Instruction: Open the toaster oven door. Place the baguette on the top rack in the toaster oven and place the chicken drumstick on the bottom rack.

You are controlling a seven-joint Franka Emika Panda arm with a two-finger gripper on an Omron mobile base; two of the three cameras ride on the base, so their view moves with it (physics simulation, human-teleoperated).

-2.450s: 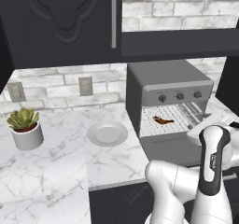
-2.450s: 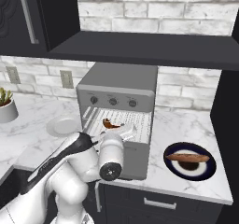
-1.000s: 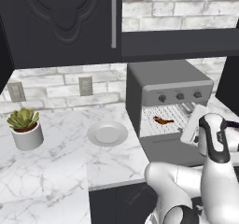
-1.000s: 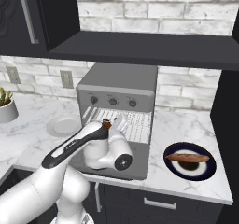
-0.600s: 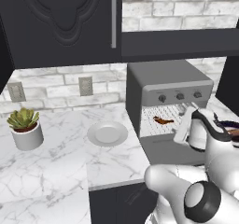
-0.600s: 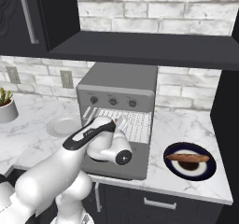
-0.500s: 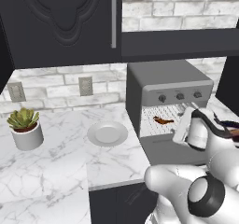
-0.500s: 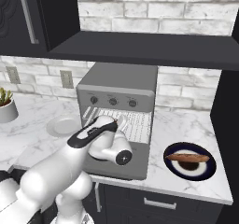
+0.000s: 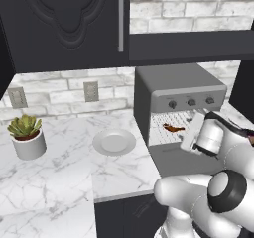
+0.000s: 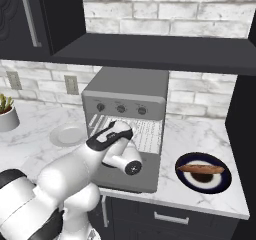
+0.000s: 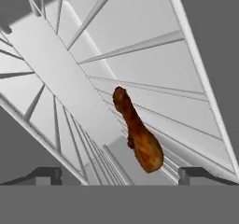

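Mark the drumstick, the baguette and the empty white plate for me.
chicken drumstick (image 11: 140, 136): hand view, on its thick meaty part.
baguette (image 10: 202, 168): right base view, mid-length of the loaf.
white plate (image 9: 114, 142): left base view, on its flat centre.

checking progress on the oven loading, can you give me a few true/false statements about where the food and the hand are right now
1. The chicken drumstick lies on a rack inside the toaster oven. True.
2. The baguette is on the top rack. False: it lies on a dark plate on the counter, to the right of the oven.
3. The hand is shut on the drumstick. False: its fingers stand open on either side, apart from the drumstick.
4. The toaster oven door is open. True.
5. The white plate left of the oven holds the drumstick. False: nothing lies on it.
6. A potted plant stands on the counter left of the white plate. True.
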